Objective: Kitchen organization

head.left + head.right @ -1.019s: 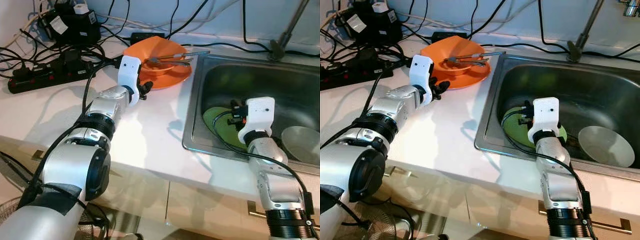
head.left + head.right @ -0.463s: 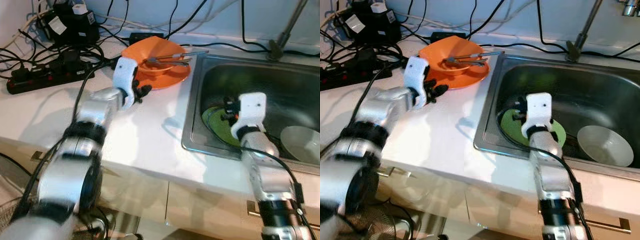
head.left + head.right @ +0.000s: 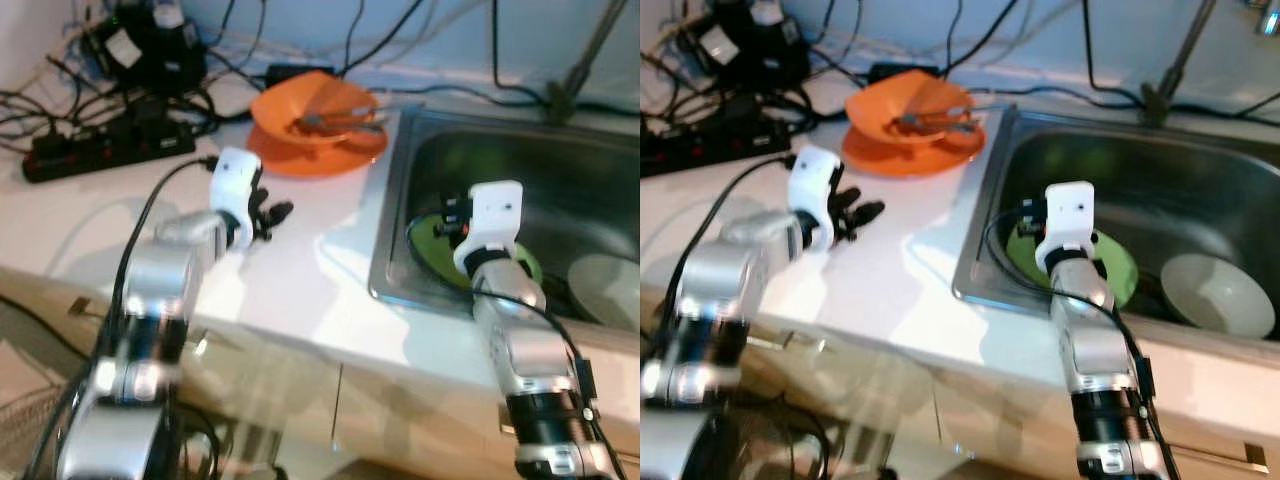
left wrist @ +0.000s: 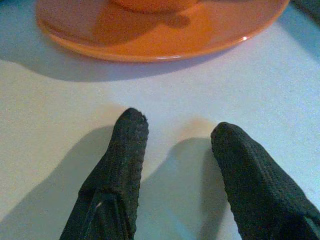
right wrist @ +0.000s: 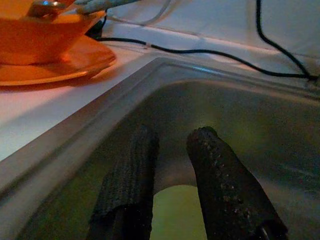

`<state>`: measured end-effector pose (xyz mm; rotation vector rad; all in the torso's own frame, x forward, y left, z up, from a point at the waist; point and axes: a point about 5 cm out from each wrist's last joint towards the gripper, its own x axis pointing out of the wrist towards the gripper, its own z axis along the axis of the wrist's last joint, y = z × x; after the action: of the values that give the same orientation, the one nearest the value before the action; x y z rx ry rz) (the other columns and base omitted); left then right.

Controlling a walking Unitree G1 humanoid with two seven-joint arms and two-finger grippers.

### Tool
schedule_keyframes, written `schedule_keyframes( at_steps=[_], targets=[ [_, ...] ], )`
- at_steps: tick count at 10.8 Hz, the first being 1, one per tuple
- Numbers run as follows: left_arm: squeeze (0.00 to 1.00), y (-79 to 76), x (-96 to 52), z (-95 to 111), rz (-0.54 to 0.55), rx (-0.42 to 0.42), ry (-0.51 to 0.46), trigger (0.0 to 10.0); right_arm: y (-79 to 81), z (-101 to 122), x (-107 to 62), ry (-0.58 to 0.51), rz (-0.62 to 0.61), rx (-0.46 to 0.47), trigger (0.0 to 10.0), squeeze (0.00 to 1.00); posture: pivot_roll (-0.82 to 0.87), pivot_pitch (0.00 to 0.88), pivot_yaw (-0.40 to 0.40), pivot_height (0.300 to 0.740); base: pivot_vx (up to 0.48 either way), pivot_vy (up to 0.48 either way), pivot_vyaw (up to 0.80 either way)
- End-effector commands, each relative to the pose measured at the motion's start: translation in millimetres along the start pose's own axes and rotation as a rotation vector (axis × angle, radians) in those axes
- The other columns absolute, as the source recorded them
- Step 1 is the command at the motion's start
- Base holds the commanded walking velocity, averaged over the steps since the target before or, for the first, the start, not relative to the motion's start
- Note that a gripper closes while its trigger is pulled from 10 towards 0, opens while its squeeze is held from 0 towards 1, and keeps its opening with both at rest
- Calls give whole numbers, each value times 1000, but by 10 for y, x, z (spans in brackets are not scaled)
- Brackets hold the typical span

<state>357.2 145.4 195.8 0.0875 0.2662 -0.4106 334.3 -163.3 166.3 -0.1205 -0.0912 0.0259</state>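
Note:
An orange bowl [image 3: 322, 108] with metal cutlery [image 3: 345, 118] in it sits on an orange plate [image 3: 318, 152] on the white counter, just left of the steel sink [image 3: 560, 170]. My left gripper [image 3: 272, 212] hovers low over the counter a little short of the plate; in the left wrist view it [image 4: 177, 135] is open with bare counter between its fingers and the orange plate [image 4: 160, 35] ahead. My right gripper [image 3: 1028, 214] hangs inside the sink above a green plate [image 3: 1122, 272]; in the right wrist view it [image 5: 172, 137] is slightly open and holds nothing.
A pale bowl [image 3: 1217, 295] lies in the sink to the right of the green plate. A black power strip [image 3: 100, 155] and tangled cables crowd the back left of the counter. The faucet stem [image 3: 590, 50] rises behind the sink.
My left gripper has drawn back from the orange plate toward the counter's front. My right gripper has shifted slightly left in the sink. The view has moved and blurred.

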Motion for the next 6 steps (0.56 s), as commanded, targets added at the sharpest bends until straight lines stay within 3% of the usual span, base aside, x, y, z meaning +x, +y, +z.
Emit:
schedule_keyframes(
  at_steps=[1, 2, 3, 5, 6],
  targets=[
    [0, 26, -79, 159, 60, 147, -92, 10000, 18, -5, 18, -3, 2, 14, 10000, 0, 171, 109, 25, 740, 0, 0, 0],
    [0, 47, -109, 176, 99, 357, -100, 10000, 31, -12, 21, -3, 3, 17, 10000, 0, 178, 106, 25, 740, 0, 0, 0],
    [0, 22, -99, 152, 89, 504, -100, 10000, 59, -22, 19, -3, 7, 21, 10000, 0, 174, 98, 34, 740, 0, 0, 0],
    [0, -55, -53, 119, 9, 626, -87, 10000, 80, -31, 3, -5, 7, 26, 10000, 0, 163, 93, 48, 740, 0, 0, 0],
    [357, -60, -48, 138, -20, 628, -99, 10000, 71, -36, -1, -5, 3, 27, 10000, 0, 161, 91, 50, 740, 0, 0, 0]
  ],
)
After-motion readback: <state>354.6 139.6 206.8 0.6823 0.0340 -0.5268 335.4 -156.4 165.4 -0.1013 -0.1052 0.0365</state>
